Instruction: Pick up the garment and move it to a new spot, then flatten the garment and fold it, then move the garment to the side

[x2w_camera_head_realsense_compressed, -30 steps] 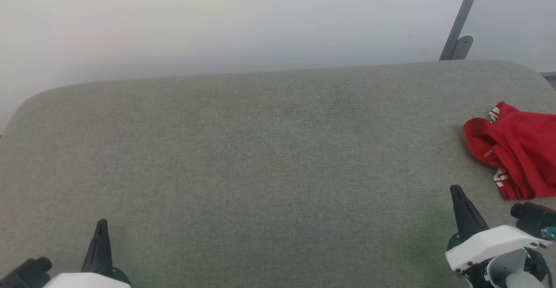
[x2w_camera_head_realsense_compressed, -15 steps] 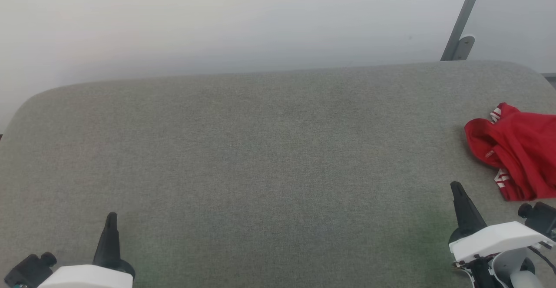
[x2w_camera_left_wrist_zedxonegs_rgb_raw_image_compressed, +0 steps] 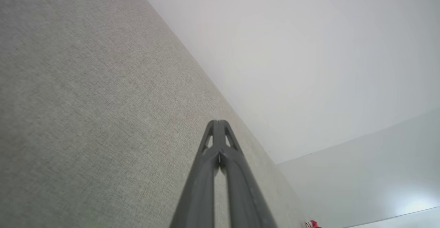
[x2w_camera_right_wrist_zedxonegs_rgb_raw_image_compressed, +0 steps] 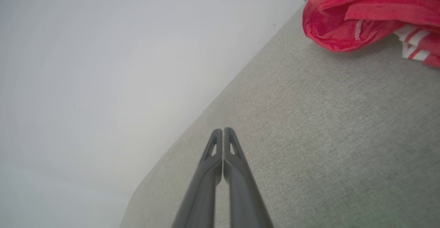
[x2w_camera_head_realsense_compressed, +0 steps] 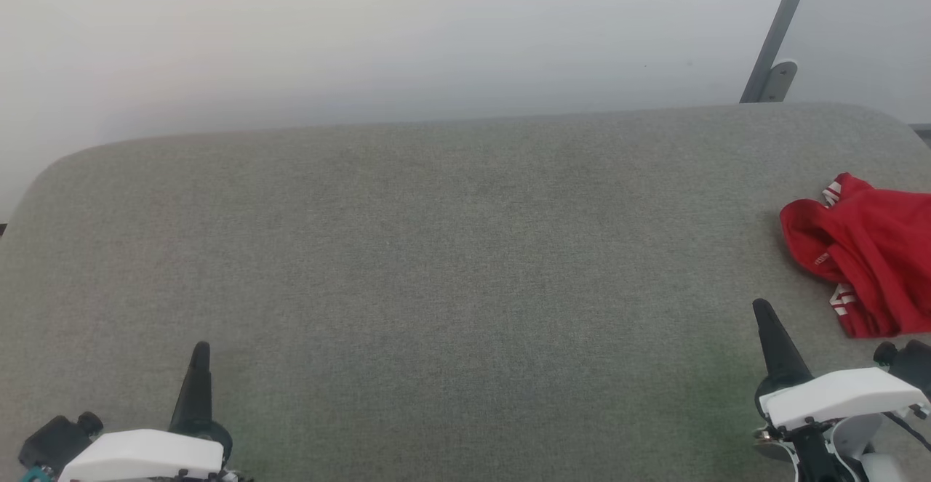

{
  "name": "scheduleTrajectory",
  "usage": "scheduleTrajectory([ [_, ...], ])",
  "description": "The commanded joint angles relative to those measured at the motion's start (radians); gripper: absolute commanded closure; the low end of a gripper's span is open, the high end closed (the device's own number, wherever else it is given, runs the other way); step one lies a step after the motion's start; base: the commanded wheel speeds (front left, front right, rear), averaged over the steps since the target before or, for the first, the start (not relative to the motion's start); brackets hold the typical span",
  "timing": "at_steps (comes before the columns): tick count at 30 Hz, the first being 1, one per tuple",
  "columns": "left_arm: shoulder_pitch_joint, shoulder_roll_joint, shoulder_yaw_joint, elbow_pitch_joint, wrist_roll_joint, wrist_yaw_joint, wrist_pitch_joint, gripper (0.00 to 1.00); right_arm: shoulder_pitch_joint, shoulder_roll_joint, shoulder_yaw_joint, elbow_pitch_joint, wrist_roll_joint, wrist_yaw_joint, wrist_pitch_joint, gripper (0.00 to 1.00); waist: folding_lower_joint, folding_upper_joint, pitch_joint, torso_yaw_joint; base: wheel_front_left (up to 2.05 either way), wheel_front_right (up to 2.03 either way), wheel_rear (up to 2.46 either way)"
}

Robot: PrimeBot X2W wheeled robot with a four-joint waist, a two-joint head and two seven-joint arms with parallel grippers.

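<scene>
Left gripper point(x2w_camera_head_realsense_compressed: 200, 347) and right gripper point(x2w_camera_head_realsense_compressed: 760, 306) hover, fingers point(x2w_camera_right_wrist_zedxonegs_rgb_raw_image_compressed: 206, 186) pressed together and empty; the crumpled garment point(x2w_camera_head_realsense_compressed: 873, 256) lies on the grey surface point(x2w_camera_head_realsense_compressed: 465, 249).

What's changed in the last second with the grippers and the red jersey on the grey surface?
The left gripper crept forward and slightly inward over the grey fabric surface; the right gripper edged forward a little. Nothing was grasped or released. Both stay shut and empty, and the crumpled red jersey with white-striped trim lies unmoved at the surface's right edge.
</scene>
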Motion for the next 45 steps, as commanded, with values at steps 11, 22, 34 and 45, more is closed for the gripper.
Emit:
scheduleTrajectory([
  [11, -0.043, -0.008, -0.009, -0.015, -0.117, 0.000, 0.037, 1.00, -0.014, 0.019, -0.025, -0.030, 0.123, 0.000, 0.037, 1.00, 0.0000, 0.0000, -0.001, 0.003, 0.00, 0.00, 0.00],
  [22, -0.056, -0.019, -0.017, -0.017, -0.210, 0.000, 0.065, 1.00, -0.012, 0.036, -0.042, -0.043, 0.219, 0.000, 0.067, 1.00, 0.0000, 0.0000, -0.001, 0.006, 0.00, 0.00, 0.00],
  [34, -0.070, -0.030, -0.024, -0.019, -0.298, 0.000, 0.094, 1.00, -0.011, 0.053, -0.058, -0.057, 0.315, 0.000, 0.096, 1.00, 0.0000, 0.0000, -0.002, 0.009, 0.00, 0.00, 0.00],
  [45, -0.084, -0.038, -0.031, -0.020, -0.374, 0.000, 0.119, 1.00, -0.009, 0.067, -0.072, -0.066, 0.394, 0.000, 0.120, 1.00, 0.0000, 0.0000, -0.003, 0.011, 0.00, 0.00, 0.00],
])
